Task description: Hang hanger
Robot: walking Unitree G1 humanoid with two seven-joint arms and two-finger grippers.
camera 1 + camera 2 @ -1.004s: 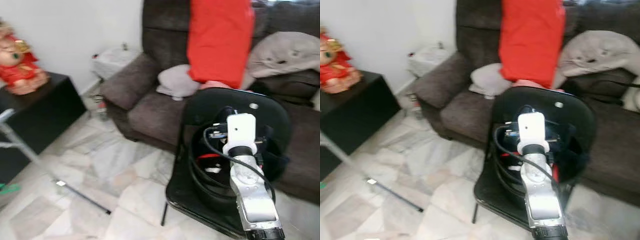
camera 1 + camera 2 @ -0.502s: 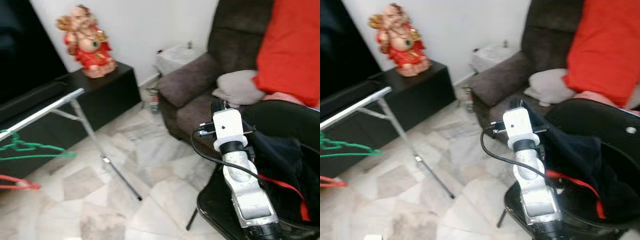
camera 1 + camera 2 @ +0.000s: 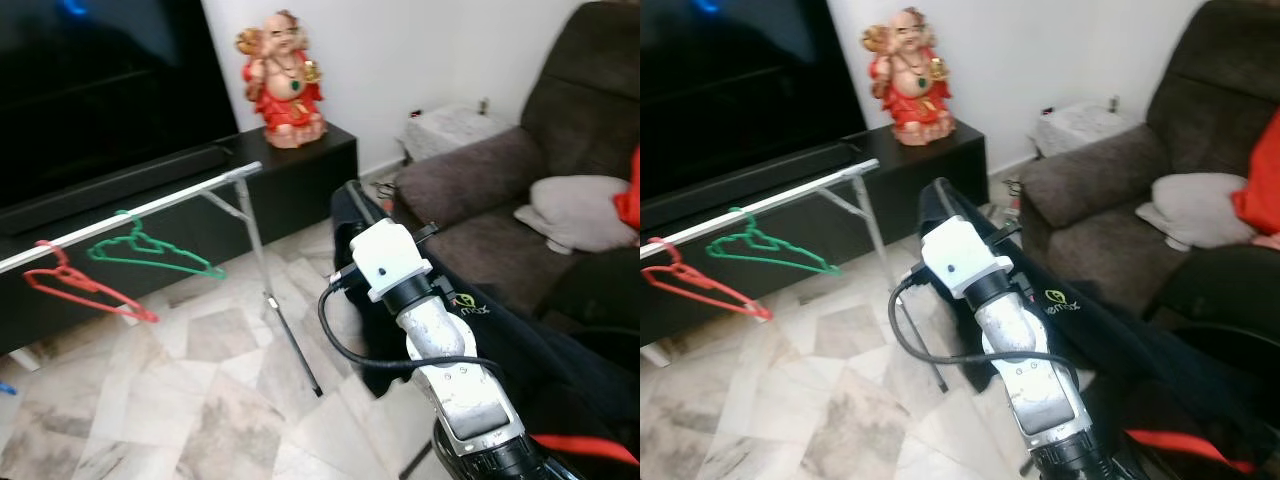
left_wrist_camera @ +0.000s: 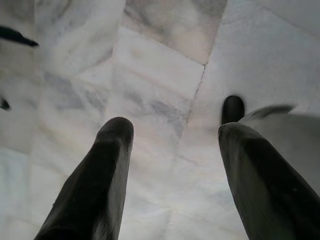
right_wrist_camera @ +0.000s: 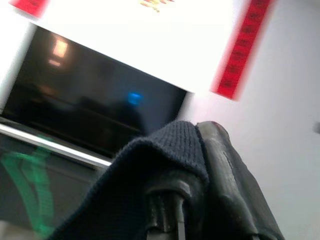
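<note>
- Two hangers, green hanger and red hanger, already hang side by side on the silver rail in the left eye view. The right arm is raised between camera and rail, with a dark garment trailing from its far end back toward the sofa. Judged from this, carrying is under way and hanging is not yet done.
- Right eye view, same scene: the garment's logo strip is readable only in part. A figurine stands on the black cabinet behind the rail. The rail's near end is cut off at the frame edge, and its foot is in view left of the arm.
- Left wrist view: left tool hangs over the marble floor, fingers spread apart, nothing between them. Moving.
- Right wrist view: right tool clenched on dark knitted cloth, pointed toward the rail and the blurred green hanger. Whether a hanger sits inside the cloth cannot be told; the fabric covers whatever is gripped.
</note>
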